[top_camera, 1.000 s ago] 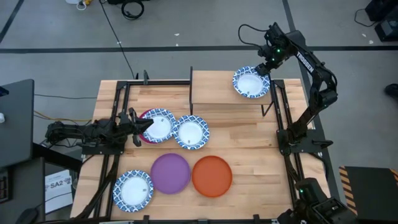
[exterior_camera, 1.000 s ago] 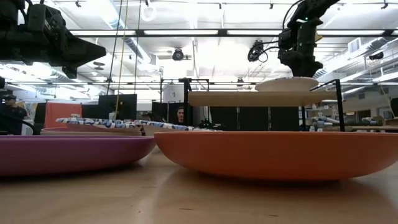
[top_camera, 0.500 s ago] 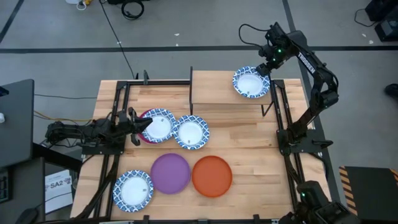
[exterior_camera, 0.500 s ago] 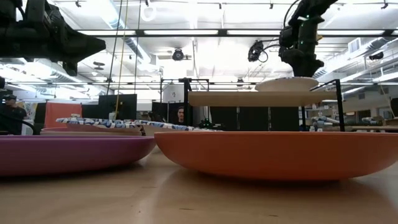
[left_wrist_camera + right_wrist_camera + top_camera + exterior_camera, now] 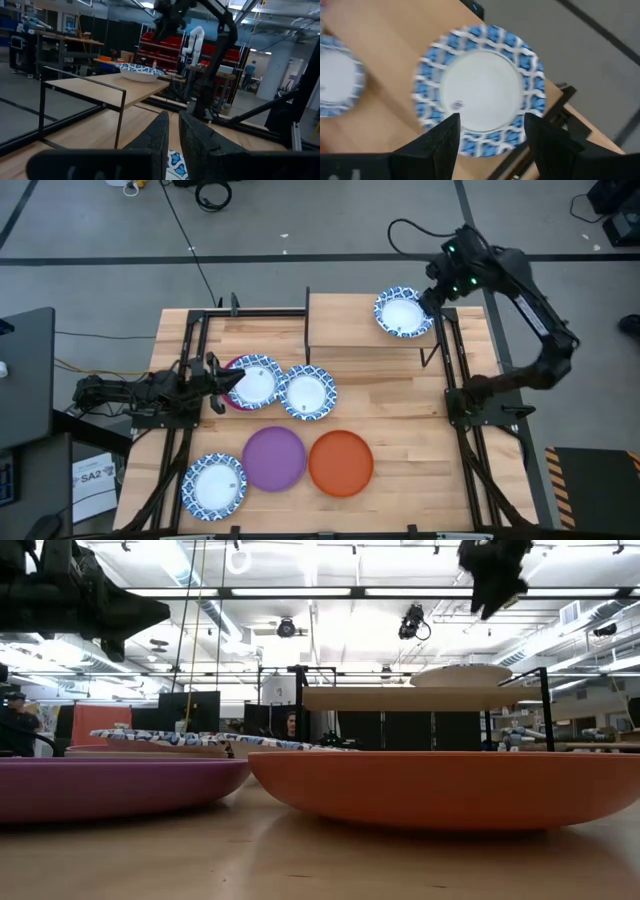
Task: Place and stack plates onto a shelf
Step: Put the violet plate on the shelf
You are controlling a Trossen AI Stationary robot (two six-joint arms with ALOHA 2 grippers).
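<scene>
Right gripper (image 5: 437, 288) has lifted clear, jaws wide and empty. Plate (image 5: 403, 312) stays on shelf (image 5: 345, 320) at 3 o'clock: first placement done. Left gripper (image 5: 222, 383) waits, jaws narrow.

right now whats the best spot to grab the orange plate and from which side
Probably the orange plate's raised rim on its right edge, coming from the right. It lies flat with its rim curving up off the table, so one finger can slip under; the purple plate sits close against its left edge.

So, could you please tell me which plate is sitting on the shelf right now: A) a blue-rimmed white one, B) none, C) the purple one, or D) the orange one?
A: a blue-rimmed white plate lies on the shelf, at its right end.
</scene>
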